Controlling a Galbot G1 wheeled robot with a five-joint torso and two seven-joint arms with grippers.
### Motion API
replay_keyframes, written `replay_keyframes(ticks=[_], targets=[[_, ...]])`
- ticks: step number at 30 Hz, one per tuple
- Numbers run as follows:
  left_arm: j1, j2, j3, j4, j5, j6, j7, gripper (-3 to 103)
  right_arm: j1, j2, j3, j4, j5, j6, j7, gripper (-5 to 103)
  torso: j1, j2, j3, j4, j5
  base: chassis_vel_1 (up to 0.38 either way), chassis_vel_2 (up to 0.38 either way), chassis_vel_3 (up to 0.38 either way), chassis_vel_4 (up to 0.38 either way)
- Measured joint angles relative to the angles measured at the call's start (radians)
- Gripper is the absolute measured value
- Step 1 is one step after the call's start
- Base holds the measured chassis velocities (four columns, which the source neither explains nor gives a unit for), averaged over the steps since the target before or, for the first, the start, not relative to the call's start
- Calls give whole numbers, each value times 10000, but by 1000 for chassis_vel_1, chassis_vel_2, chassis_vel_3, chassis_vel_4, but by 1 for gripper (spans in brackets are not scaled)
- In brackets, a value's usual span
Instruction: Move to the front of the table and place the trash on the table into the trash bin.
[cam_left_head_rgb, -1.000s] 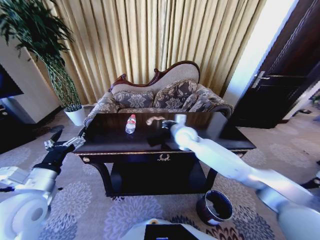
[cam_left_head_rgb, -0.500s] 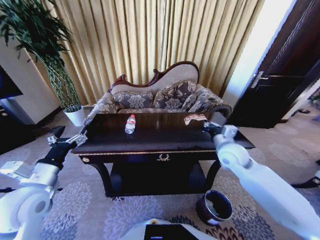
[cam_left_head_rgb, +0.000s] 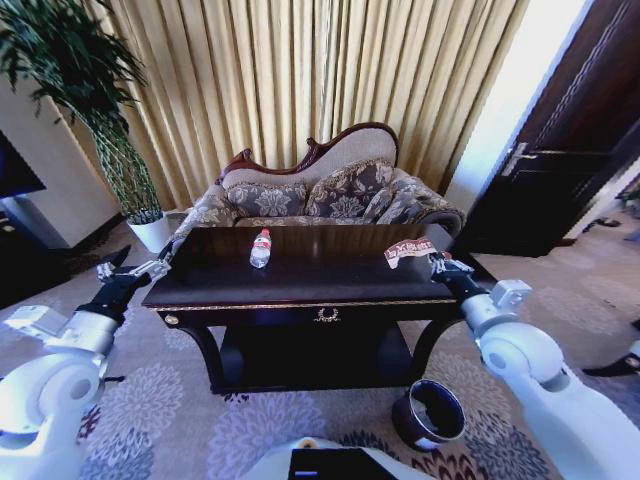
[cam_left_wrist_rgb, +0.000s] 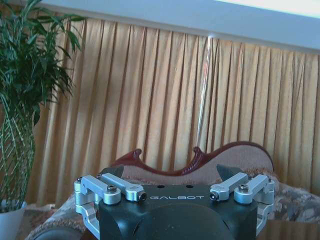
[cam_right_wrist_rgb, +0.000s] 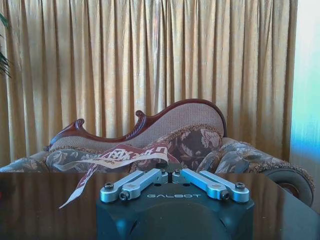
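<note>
Wrapper: clamped in the right claw, now carried from mid-tabletop to its right edge. Bottle remains centre. Left claw hangs released.

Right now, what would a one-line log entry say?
right gripper: shut on wrapper, above table right end | left gripper: open, idle | bottle: on table

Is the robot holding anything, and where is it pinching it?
The right gripper pinches the brownish-red and white crumpled wrapper by one edge, above the dark glossy table. The left gripper holds nothing.
</note>
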Motion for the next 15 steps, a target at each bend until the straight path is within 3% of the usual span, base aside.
replay_keyframes(ticks=[7,15], targets=[[71,110,-103,-355,-54,525,-354,100,-293,308,-13,290,-329,4,58,0,0,0,0,-2,0,0,0,0,0],[105,58,-52,-416,-33,559,-385,100,-554,384,130,464,-458,19,77,0,1,0,0,-1,-1,20,-27,-22,21]])
